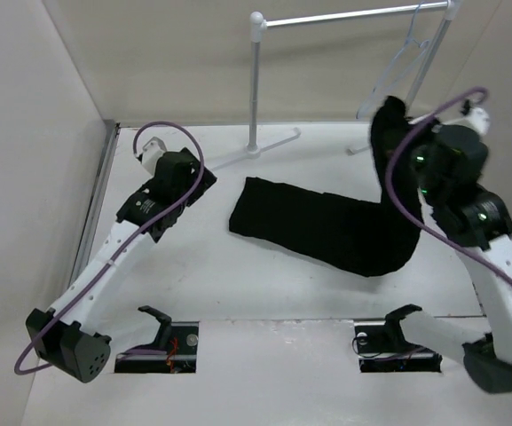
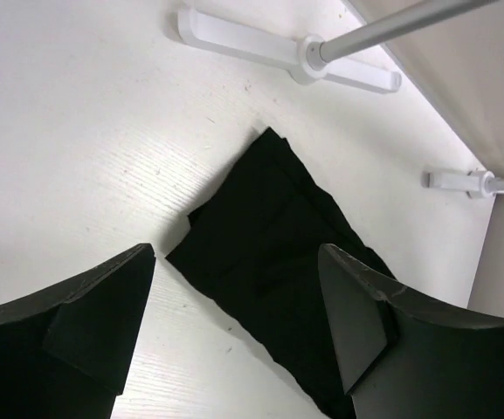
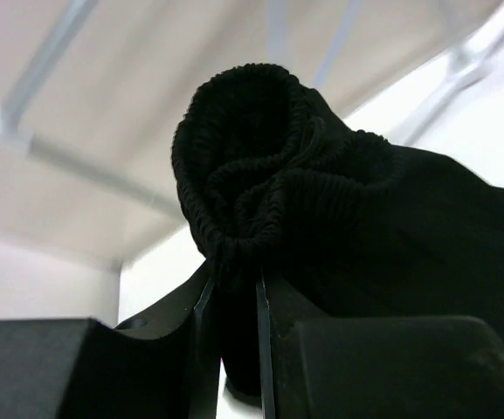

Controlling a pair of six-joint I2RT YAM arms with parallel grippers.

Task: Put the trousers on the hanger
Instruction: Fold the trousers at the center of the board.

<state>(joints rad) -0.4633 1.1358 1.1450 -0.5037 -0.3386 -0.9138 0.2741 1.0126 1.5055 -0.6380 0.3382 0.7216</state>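
The black trousers lie across the table's middle, legs pointing left. Their waist end is lifted at the right. My right gripper is shut on the ribbed waistband and holds it up near the pale clear hanger, which hangs from the rack's bar at the back right. My left gripper is open and empty, well above the table just left of the leg ends.
The white garment rack stands at the back with its upright post, top bar and feet on the table. Side walls close in left and right. Two dark cutouts sit at the near edge.
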